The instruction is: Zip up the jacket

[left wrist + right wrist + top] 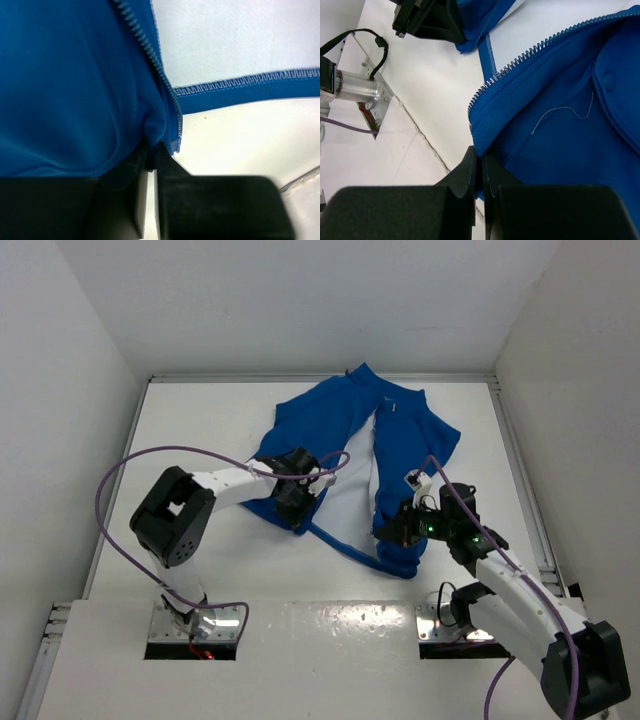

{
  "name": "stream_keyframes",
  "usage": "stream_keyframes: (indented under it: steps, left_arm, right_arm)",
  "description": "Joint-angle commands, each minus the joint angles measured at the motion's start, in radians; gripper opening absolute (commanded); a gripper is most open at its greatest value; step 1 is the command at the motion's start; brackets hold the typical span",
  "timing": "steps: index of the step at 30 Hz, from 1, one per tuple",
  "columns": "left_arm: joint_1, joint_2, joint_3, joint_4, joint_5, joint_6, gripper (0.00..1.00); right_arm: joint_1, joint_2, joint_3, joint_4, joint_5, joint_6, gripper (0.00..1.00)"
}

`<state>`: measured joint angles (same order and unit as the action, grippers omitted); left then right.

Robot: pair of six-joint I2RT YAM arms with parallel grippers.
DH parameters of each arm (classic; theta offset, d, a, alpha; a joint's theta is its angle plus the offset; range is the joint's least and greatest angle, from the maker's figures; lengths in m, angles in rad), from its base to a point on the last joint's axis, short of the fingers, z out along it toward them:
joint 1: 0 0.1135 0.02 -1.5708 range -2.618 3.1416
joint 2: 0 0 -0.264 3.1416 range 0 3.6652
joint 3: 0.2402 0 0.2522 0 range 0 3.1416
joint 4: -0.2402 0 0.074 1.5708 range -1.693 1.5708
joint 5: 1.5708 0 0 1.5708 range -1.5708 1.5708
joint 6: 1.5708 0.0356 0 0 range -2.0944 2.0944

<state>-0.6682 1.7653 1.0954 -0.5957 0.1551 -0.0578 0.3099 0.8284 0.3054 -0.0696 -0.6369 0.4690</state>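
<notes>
Left gripper (pixel 297 506) is opening on the jacket (pixel 415 445) at its bottom corner beside the zipper teeth (pixel 150 52); right gripper (pixel 393 532) pinches the opposite front's hem. Jacket lies unzipped on the white table (pixel 200 430), collar (pixel 385 390) at twelve o'clock, hem toward six, white lining (pixel 352 495) showing between the fronts.

The jacket (pixel 420 440) lies on the table (pixel 200 420), collar farthest (front open); the left gripper (pixel 297 508) is at its near-left corner. The right gripper (pixel 392 532) is at its near-right corner.
</notes>
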Motion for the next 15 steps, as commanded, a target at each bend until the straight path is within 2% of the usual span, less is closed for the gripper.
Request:
stream_keyframes:
  steps: [1,4,7,15]
  left_arm:
    - [-0.013,0.020,0.044,-0.101,0.057,0.052,0.20]
    - [-0.013,0.045,0.073,-0.111,0.066,0.062,0.32]
    - [-0.022,0.068,0.098,-0.136,0.066,0.062,0.38]
    - [-0.033,0.143,0.176,-0.176,0.031,0.041,0.40]
  right_arm:
    - [-0.005,-0.015,0.043,0.010,-0.007,-0.033,0.00]
    - [-0.005,-0.011,0.049,-0.002,-0.014,-0.038,0.00]
    - [-0.006,-0.014,0.046,-0.006,-0.015,-0.041,0.00]
    - [-0.005,-0.014,0.037,0.010,-0.017,-0.036,0.00]
